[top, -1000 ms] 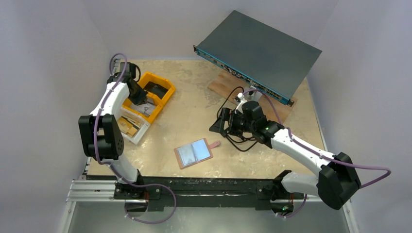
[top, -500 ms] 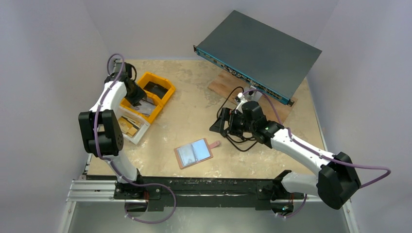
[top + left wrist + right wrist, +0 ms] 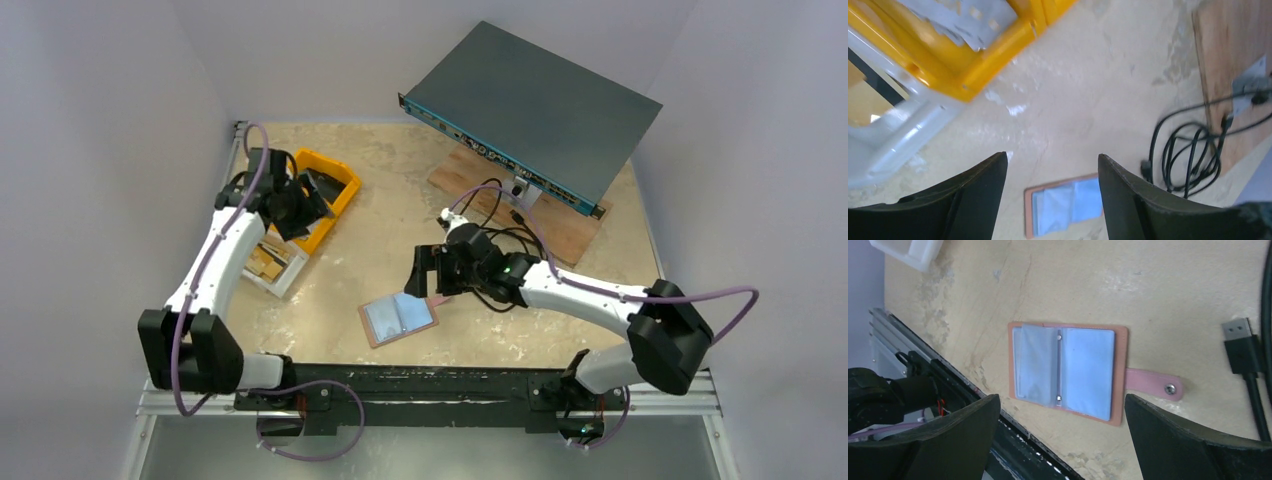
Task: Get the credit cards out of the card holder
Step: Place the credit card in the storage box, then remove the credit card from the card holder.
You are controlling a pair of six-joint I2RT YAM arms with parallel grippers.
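The card holder (image 3: 398, 317) lies open and flat on the table (image 3: 380, 240), just below the centre of the overhead view, with its tan rim up and its pale inside showing. In my right wrist view the credit cards (image 3: 1087, 371) sit inside it as pale blue-grey rectangles on either side of the spine. I can make out no print on them. A pink strap (image 3: 1154, 383) with a small metal stud sticks out to the right, near a black USB plug (image 3: 1243, 347).

The right gripper (image 3: 1062, 400) hangs over the holder with its fingers spread wide and nothing between them. That arm runs low from the lower right base to the middle of the frame, with its wrist bent downward.

The left gripper (image 3: 1051, 157) is also parted and empty (the holder shows small in the gap at the bottom). Its arm rises from the lower left and reaches toward the upper left, with its wrist above the yellow bin (image 3: 335, 195) beside a white bin (image 3: 275, 270).

A grey rack unit (image 3: 535, 105) leans on a wooden board (image 3: 565, 220) at the upper right. Lettering on its blue front is too small to read.
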